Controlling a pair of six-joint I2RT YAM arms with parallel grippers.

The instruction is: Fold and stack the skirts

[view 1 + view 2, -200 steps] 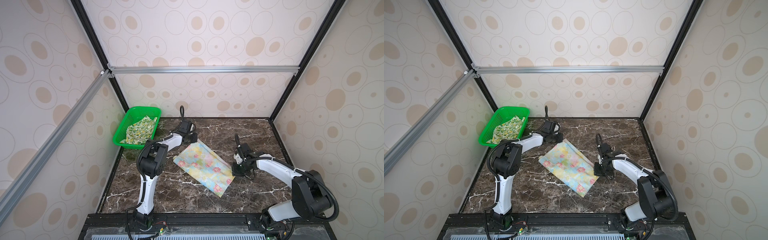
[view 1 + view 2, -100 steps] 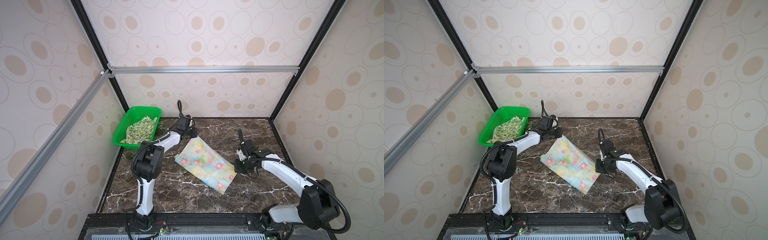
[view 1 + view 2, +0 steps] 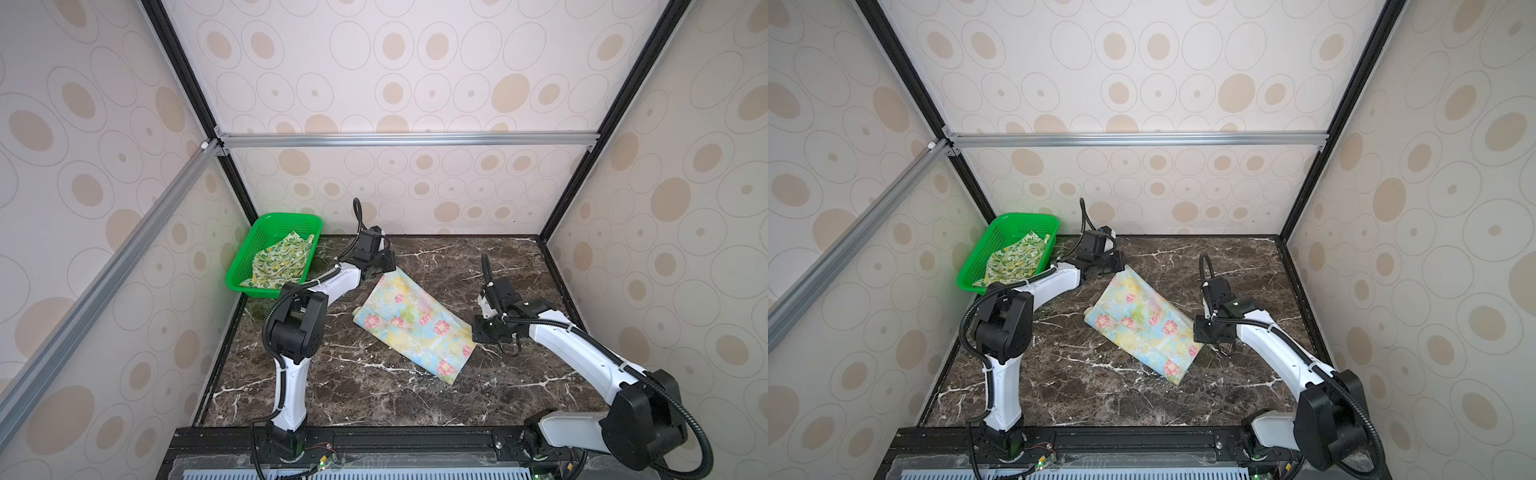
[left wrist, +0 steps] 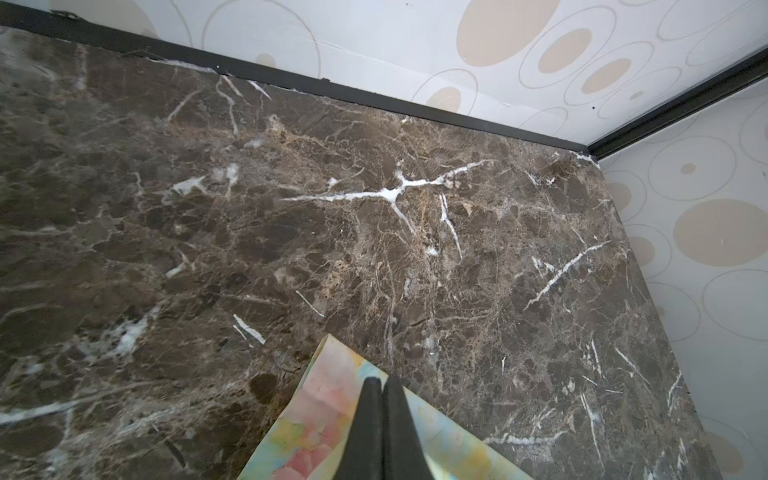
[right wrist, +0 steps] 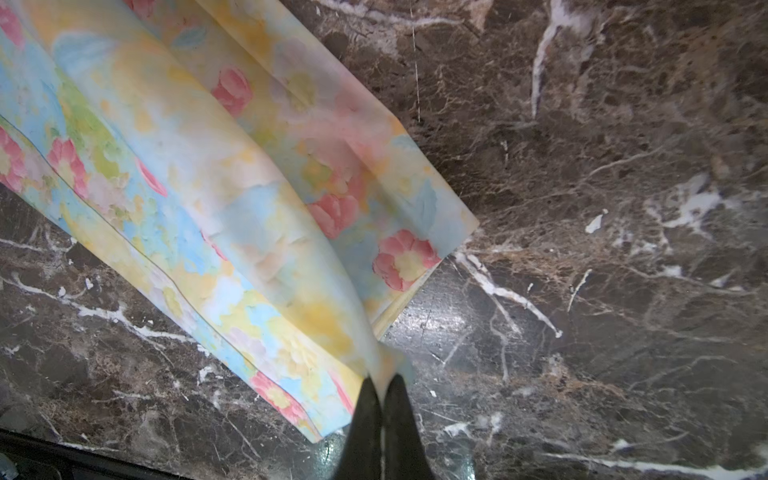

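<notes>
Right wrist view gives you the flowered skirt (image 5: 249, 208) held up off the table (image 5: 582, 208), one corner pinched in your closed right tool (image 5: 381, 386). Your left tool (image 4: 381, 384) is clamped on the skirt's eleven o'clock corner, the right on its three o'clock edge. At the table's ten o'clock, the lemon skirt (image 3: 282, 259) lies in the green basket (image 3: 274, 228)

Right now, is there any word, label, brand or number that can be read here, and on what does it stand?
None: no text can be read anywhere.
The flowered skirt, the lemon skirt, the green basket and the marble table carry only patterns.
</notes>
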